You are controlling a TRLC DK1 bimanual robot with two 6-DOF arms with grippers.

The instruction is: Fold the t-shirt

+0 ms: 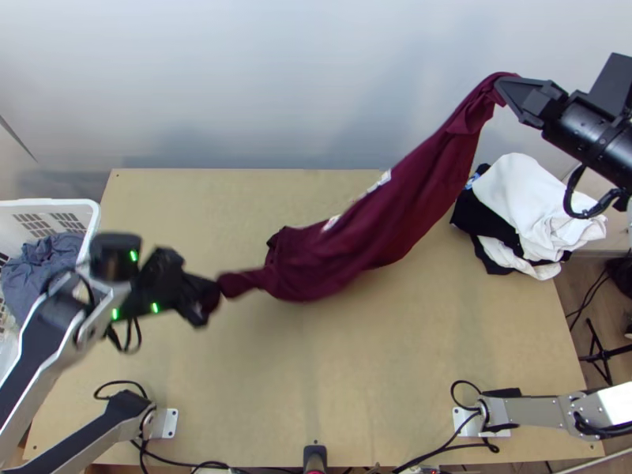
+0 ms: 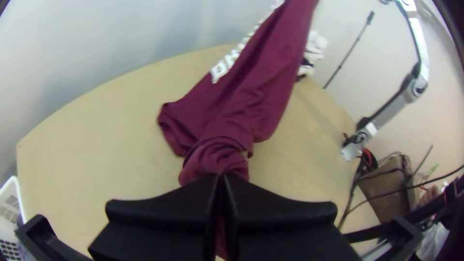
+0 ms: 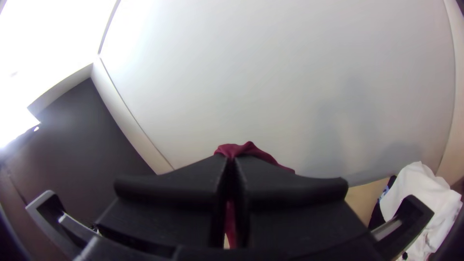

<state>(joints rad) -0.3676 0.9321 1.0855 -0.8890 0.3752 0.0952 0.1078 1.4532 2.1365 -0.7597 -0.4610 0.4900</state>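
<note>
- No fold shows in the shirt (image 1: 395,213). It is strung between the two hands, slanting from low over the left part of the table (image 1: 379,379) up past the far edge toward the right, its cloth gathered lengthwise into a loose, creased band.
- What is done, as I judge it: the shirt has been picked up and gripped at two places. Spreading it, laying it flat, and every fold remain, so the task looks to be near its start.
- The left hand (image 2: 221,179) is closed, its fingers pressed together on a bunched, twisted end; which part of the shirt that is, I cannot tell.
- The right hand (image 3: 231,160) is closed too, pinching the upper end, with a little cloth showing above its fingertips. In the top view it is up beyond the table's far edge, on the right.
- Pale lettering (image 2: 224,65) runs along one edge of the band; the middle sags into a wider, rumpled part over the table.
- The step in hand seems to be stretching the shirt out. The next move likely calls for lowering it and opening the bunched cloth; laid down like this, it could land twisted.
</note>
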